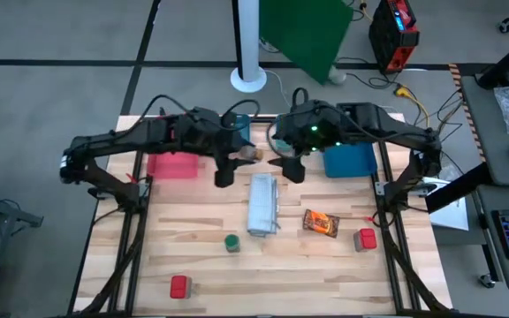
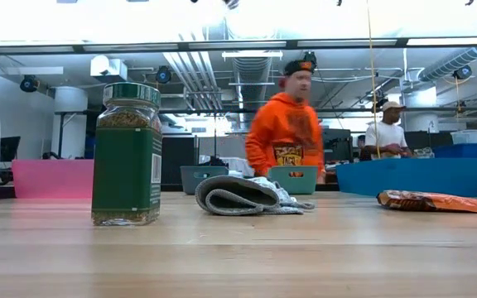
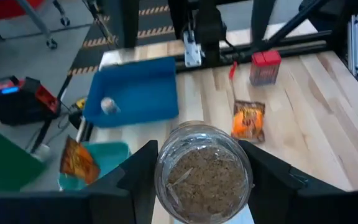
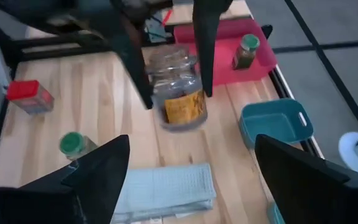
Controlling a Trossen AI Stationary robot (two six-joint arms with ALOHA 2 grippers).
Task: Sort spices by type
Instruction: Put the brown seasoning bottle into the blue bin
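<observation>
- We have a jar of brownish spice (image 3: 202, 169) clamped between the fingers of the left gripper (image 1: 237, 159), held up over the back middle of the counter (image 1: 201, 256); the right wrist view shows it hanging there with its yellow label facing out.
- The right gripper (image 1: 288, 162) hangs just beside it with its fingers spread wide and nothing between them, so we read this as a hand-over, or a release just made.
- To do it well, we should keep the left grip firm and the jar steady until the right fingers have closed squarely round the body, not on the label edge.
- We judge the blue tray (image 1: 350, 160) the likely target, as one pale-lidded jar (image 3: 108, 106) already lies in it.
- One green-lidded jar (image 4: 246, 51) stands in the pink tray (image 1: 173, 165) and a packet (image 3: 78, 160) in the teal tray (image 3: 107, 155).
- Not yet sorted on the counter: a second green-lidded jar (image 1: 231, 242), an orange packet (image 1: 321, 223) and two red boxes (image 1: 179, 285), (image 1: 366, 238).
- We should steer clear of the folded cloth (image 1: 263, 205) below.
</observation>
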